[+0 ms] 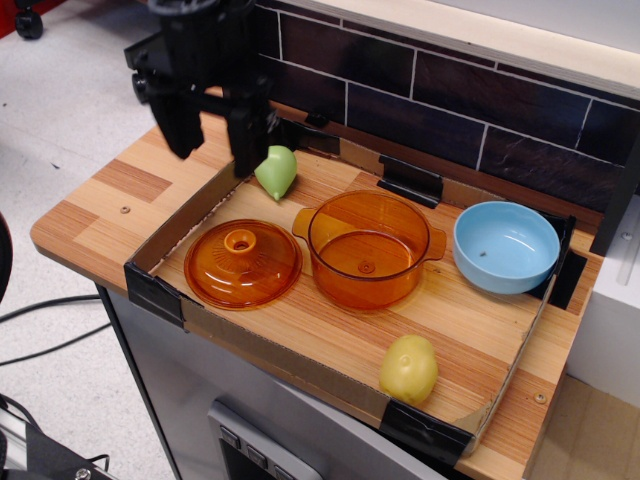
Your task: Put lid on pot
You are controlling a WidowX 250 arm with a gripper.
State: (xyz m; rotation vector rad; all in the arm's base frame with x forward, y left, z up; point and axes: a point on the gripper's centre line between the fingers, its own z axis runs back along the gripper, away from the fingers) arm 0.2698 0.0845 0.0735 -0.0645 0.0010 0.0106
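A robot test station dressed up as a toy kitchen, set in a lab or office room.

The wooden bench (pixel 110 205) carries a cardboard-walled tray (pixel 260 352) taped at the corners with black tape, backed by a dark mock-brick wall (pixel 450 95). Inside lie plastic play items: an orange pot (pixel 367 250), its lid (pixel 243 264), a light blue bowl (pixel 506 246), a green pear-like fruit (pixel 276 170) and a yellow one (pixel 408 369). Below the bench front sits a toy oven panel with buttons (pixel 250 450). A grey speckled floor (pixel 60 90), an office chair caster (pixel 145 85) and loose cables (pixel 40 370) surround it.
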